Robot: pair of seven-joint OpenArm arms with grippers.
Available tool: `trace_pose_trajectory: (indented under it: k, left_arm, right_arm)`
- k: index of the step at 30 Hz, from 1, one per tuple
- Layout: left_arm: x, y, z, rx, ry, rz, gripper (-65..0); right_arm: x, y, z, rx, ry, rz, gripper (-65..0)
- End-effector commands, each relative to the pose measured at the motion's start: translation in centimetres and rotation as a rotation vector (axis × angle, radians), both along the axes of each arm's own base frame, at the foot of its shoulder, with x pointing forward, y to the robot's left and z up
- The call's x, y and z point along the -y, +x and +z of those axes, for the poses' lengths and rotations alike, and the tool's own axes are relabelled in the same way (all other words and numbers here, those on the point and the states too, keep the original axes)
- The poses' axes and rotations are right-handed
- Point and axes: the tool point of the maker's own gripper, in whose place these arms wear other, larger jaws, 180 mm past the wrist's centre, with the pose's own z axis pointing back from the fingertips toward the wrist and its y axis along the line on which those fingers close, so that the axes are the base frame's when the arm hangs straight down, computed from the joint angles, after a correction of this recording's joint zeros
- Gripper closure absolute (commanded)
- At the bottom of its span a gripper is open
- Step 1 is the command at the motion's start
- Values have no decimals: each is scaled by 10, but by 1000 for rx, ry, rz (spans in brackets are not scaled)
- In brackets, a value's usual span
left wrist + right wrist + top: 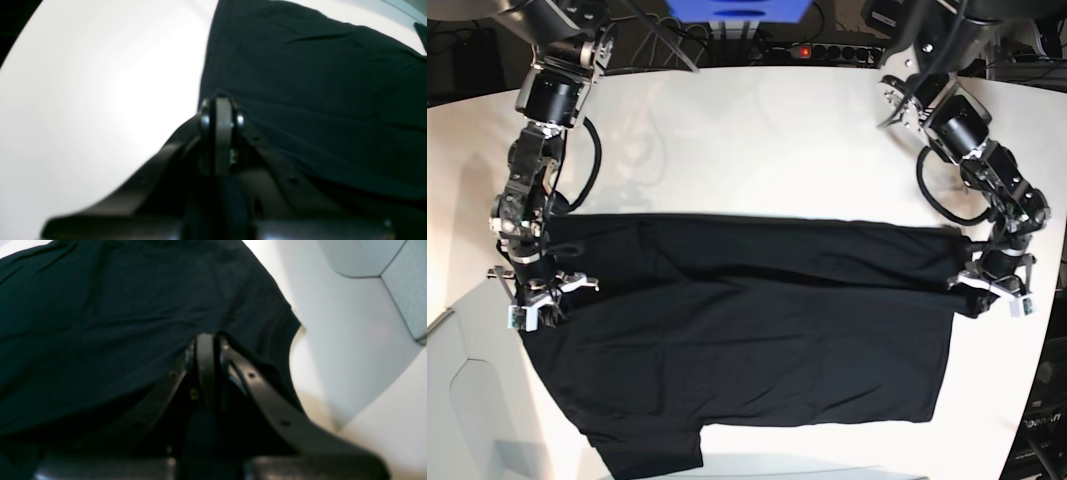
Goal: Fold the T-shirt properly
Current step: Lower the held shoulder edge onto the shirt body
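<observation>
The large black short-sleeved cloth T-shirt lies spread across the middle of the white tabletop, its plain dark side up, with a fold running along its upper edge from one side to the other. One sleeve spreads out at the near edge on the base view's left. No print, label or writing can be read on the cloth in any view.

The right gripper sits at the shirt's edge on the base view's left. In the right wrist view its jaws are drawn together with black cloth bunched around the tips, clamped on a pinch of the T-shirt near the hem of a sleeve.

The left gripper sits at the opposite edge, on the base view's right. In the left wrist view its jaws are likewise pressed together, tips buried in the edge of the T-shirt, gripping the cloth just where it meets the bare tabletop.

Beyond the tabletop's far edge run black cables and a power strip with a red light.
</observation>
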Motion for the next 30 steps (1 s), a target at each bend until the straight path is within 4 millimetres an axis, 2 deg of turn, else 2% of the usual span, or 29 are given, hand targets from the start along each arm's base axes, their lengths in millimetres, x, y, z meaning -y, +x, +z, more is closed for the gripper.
trace_pose_trajectory:
  k: [1,7,12,16,17,20,23,26,28,30]
  left_arm:
    - [-11,8,25,71,25,15,-4]
    - [-10,7,21,63,18,13,-4]
    - [-4,5,-10,-2,-49,3,-5]
    - [-5,6,-21,-30,-76,0,-8]
    - [-1,8,-22,-34,-78,-12,-22]
    - [5,14,-21,-54,-45,-61,-119]
    - [10,16,-20,-54,-37,-76,-248]
    - [11,16,-20,-57,-40,-77,-375]
    - [9,16,-17,-53,-32,-75,-445]
    - [5,15,-9,-37,-7,-69,-481]
  right_arm:
    - [6,11,25,79,-10,-7,0]
    - [3,10,22,74,-8,-4,0]
    - [2,10,22,74,-5,-2,0]
    - [1,10,21,71,-5,0,-5]
    - [1,10,21,71,-5,0,-32]
    - [-2,11,20,68,-6,8,-149]
    - [-14,13,21,65,-19,47,-278]
    - [-14,14,24,72,-22,49,-384]
    - [-12,14,32,92,-31,46,-419]
    - [3,7,37,108,-36,7,-423]
